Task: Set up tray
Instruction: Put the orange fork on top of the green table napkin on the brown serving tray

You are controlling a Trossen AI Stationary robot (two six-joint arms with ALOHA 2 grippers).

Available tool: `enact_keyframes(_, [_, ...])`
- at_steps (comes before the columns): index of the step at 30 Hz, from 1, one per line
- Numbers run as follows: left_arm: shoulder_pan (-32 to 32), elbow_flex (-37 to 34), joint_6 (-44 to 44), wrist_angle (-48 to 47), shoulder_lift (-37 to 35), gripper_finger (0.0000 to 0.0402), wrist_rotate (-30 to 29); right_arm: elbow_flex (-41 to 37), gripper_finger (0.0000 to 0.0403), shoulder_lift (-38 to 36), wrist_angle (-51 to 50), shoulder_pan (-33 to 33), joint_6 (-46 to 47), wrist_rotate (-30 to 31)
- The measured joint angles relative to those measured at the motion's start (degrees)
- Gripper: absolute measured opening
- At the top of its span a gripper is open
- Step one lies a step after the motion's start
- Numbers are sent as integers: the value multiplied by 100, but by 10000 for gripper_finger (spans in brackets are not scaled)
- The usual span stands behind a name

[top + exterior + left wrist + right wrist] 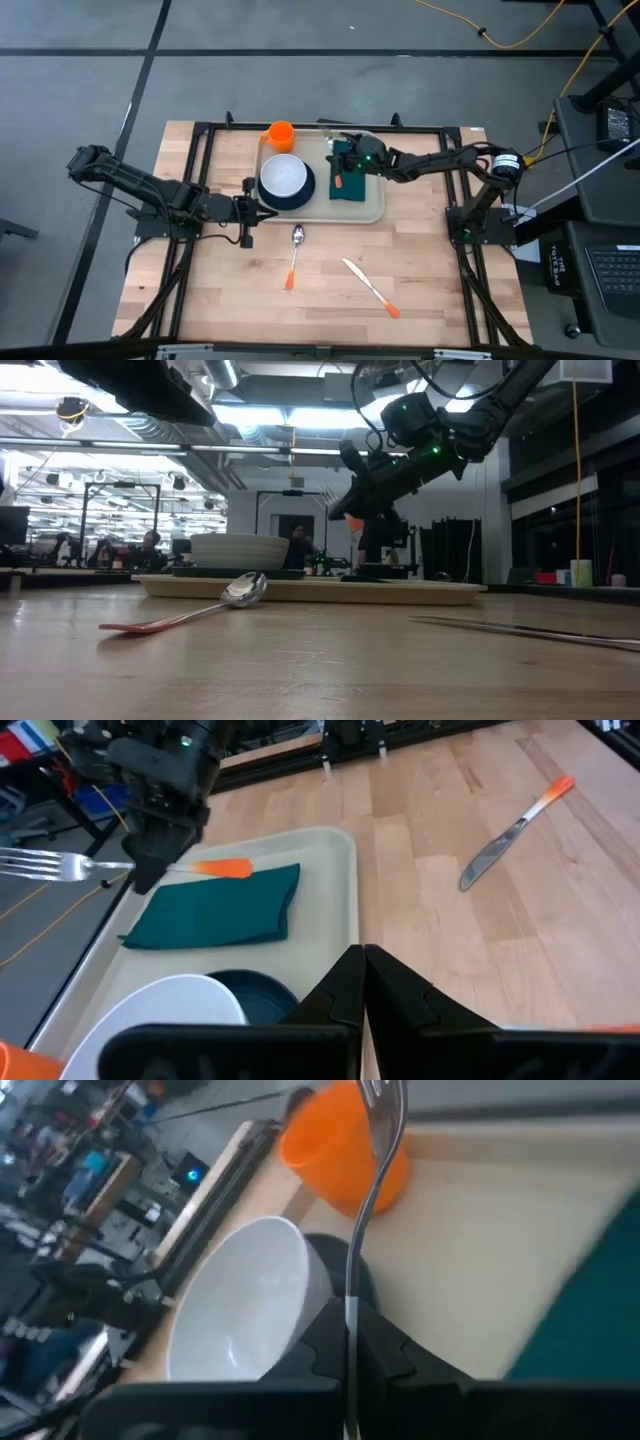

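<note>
Wood counter point(420, 290) carries the tray point(372, 210), cream plastic, rounded corners, raised rim, long axis running left-right across the counter, sitting at the counter's far middle. On the tray, largest first: dark plate point(300, 197) with white bowl point(284, 177) on it at the tray's left half; green napkin point(350, 190) folded at the tray's right half; orange cup point(281, 135) at the tray's far-left corner. Right tool point(344, 152) hangs over the napkin, above the tray's right half, pinched tight on a fork point(60, 868); the fork is lifted clear of the napkin, its orange handle point(222, 868) on one side of the tool and the tines point(35, 866) sticking out the other, toward the cup. Key relation: napkin lies directly under the right tool, so the fork only needs to go down; its axis reads about parallel to the napkin's long edge in the left wrist view. Right arm is far nearer the tray's right half. Left tool point(257, 210) waits just off the tray's near-left corner, fingers pressed together, nothing between them. Off the tray on its near side: spoon point(296, 250) near the tray's near edge, knife point(368, 287) farther out, both orange-handled, not yet placed. Judgement: fork placement in hand, task roughly midway.
</note>
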Motion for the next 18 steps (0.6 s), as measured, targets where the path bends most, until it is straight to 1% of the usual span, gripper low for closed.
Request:
enact_keyframes(3, [0,0,-118,-104,0,2,1,-378,4,2,36,9,463,272])
enact_keyframes(8, [0,0,-193,-128,0,7,0,-849,4,4,1092,28,813,335])
enact_keyframes(12, [0,0,-195,-126,0,8,0,-864,4,16,838,34,1071,404])
enact_keyframes(18, [0,0,-201,-128,0,8,0,-846,4,332,842,31,1392,543])
